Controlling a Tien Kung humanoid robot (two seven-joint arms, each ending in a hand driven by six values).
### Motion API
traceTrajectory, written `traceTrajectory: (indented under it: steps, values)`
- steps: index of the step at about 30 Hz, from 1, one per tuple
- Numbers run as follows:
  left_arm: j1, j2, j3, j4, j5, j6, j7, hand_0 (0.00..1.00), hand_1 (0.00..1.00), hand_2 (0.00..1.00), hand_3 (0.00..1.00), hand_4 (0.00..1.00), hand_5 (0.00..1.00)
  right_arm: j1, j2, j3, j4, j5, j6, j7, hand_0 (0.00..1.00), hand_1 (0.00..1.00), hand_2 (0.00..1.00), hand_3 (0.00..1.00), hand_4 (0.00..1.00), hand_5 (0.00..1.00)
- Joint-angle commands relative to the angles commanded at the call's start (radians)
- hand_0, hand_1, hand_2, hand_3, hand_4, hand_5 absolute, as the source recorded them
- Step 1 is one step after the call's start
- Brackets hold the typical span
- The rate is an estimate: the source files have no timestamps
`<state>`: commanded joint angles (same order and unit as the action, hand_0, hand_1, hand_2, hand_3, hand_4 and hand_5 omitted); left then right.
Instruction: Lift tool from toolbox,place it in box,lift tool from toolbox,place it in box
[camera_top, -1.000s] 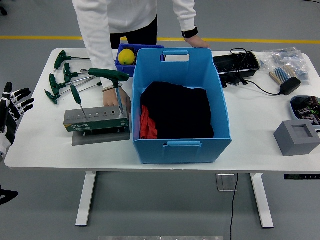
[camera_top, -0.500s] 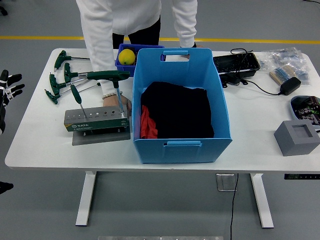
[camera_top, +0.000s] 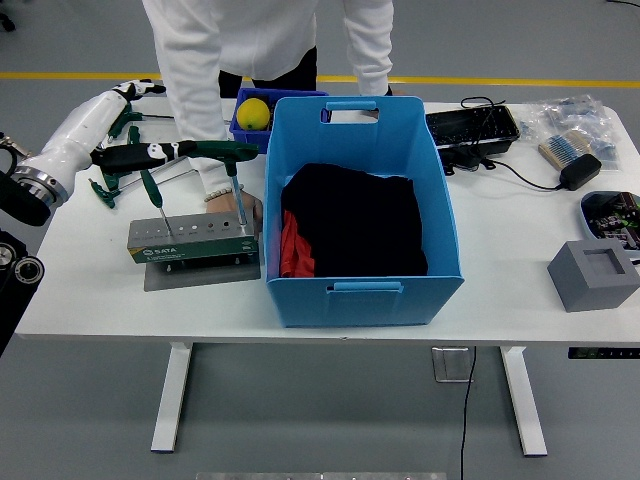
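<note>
— Did you catch that? A second ago the left hand (camera_top: 150, 152) was hanging off the bench's nine o'clock edge with fingers fanned, nowhere near anything. Now the whole white forearm has swung in over the bench (camera_top: 520, 290) and the hand sits right by the long green handle of the T-handle wrench (camera_top: 222, 151) standing in the toolbox (camera_top: 190, 241).

— Has it got hold of it?

— Can't tell. The black fingers run along the handle's nine o'clock end, touching or nearly so, but whether they're closed around it I couldn't say from here. The wrench is upright in its hole, so nothing is lifted yet. I'd call this the reach for the first pick.

— And the person?

— Leaning in from twelve o'clock, one hand (camera_top: 228, 205) planted on the bench just behind the toolbox, close to the wrench's shaft. That's tight company for the robot.

— What's it dealing with, material-wise?

— The toolbox is a grey metal block with a row of holes, on a flat grey plate. A smaller wrench (camera_top: 155, 195) leans in another hole at its nine o'clock end. Handles look like moulded green plastic, shafts thin bright steel. More wrenches (camera_top: 115, 170) lie loose at ten o'clock.

— Destination?

— The blue box (camera_top: 360, 300), rigid plastic, handle slots, just to three o'clock of the toolbox, dark and red cloth (camera_top: 350, 225) crumpled inside. Soft landing, I'd guess.

— Right arm?

— Not visible.
</note>
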<state>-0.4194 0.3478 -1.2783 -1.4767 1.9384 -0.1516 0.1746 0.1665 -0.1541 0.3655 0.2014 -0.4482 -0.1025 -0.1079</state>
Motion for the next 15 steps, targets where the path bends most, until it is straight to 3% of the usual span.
traceTrajectory:
  steps: [9,10,15]
  values:
    - [-0.12,-0.031,0.139,0.077,0.0,-0.002,0.041,0.931,0.956,0.991,0.927,0.998,0.608,0.007,-0.005,0.003,-0.003,0.0,0.01,0.001,0.685,0.666,0.728,0.569,0.8,0.675]
    - [-0.136,-0.036,0.158,0.092,0.0,-0.007,0.048,0.854,0.881,0.9,0.883,0.998,0.62,0.008,-0.006,0.004,-0.004,-0.001,0.011,0.0,0.686,0.667,0.727,0.569,0.8,0.676]
    - [-0.174,-0.052,0.204,0.128,0.004,-0.018,0.065,0.854,0.881,0.9,0.883,0.998,0.62,0.01,-0.008,0.005,-0.004,-0.002,0.013,0.0,0.686,0.667,0.727,0.569,0.8,0.676]
